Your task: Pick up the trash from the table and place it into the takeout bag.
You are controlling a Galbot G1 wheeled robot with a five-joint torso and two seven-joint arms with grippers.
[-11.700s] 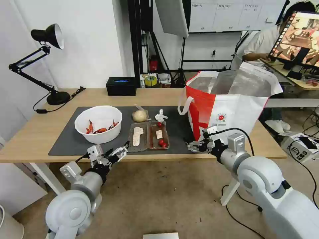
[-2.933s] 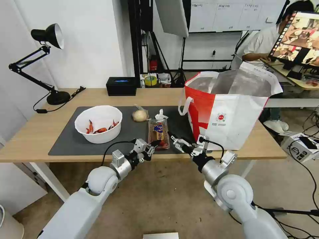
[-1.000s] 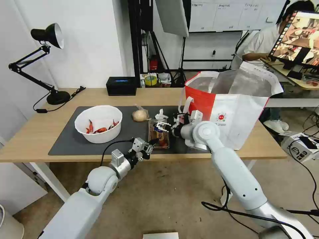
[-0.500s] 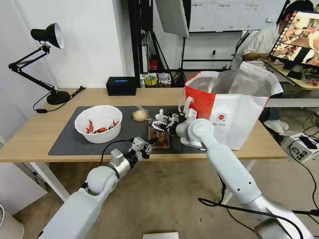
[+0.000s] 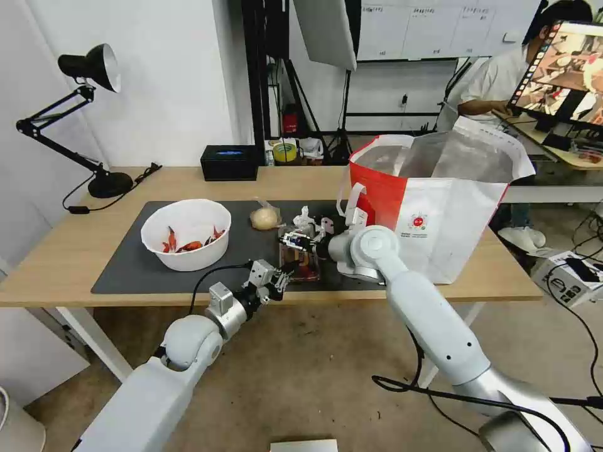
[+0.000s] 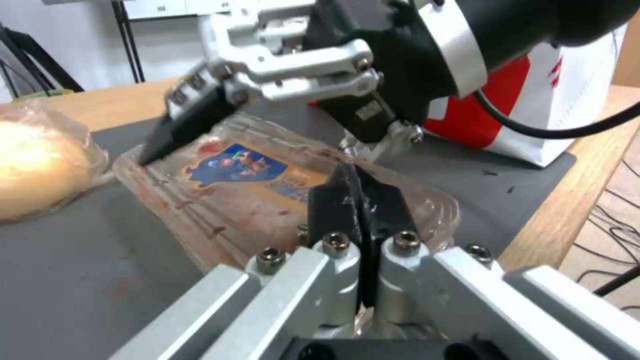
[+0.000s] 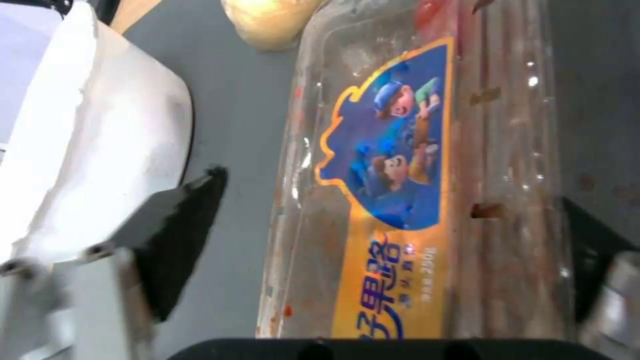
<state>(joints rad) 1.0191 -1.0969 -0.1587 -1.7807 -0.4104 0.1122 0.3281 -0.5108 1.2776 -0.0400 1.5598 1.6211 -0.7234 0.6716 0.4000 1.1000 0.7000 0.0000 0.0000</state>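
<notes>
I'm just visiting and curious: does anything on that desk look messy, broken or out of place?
Nothing is spilled or broken. The clear plastic hinged tray lies closed on the dark grey mat, smeared red inside. The left end effector is shut at its near edge; the right end effector straddles it, open.

We count one white round bowl (image 5: 186, 233), one clear plastic hinged tray (image 5: 300, 258), one wrapped beige bun (image 5: 264, 218), one crumpled white tissue (image 5: 304, 218), one white-and-red tote bag (image 5: 433, 207), two grippers.
</notes>
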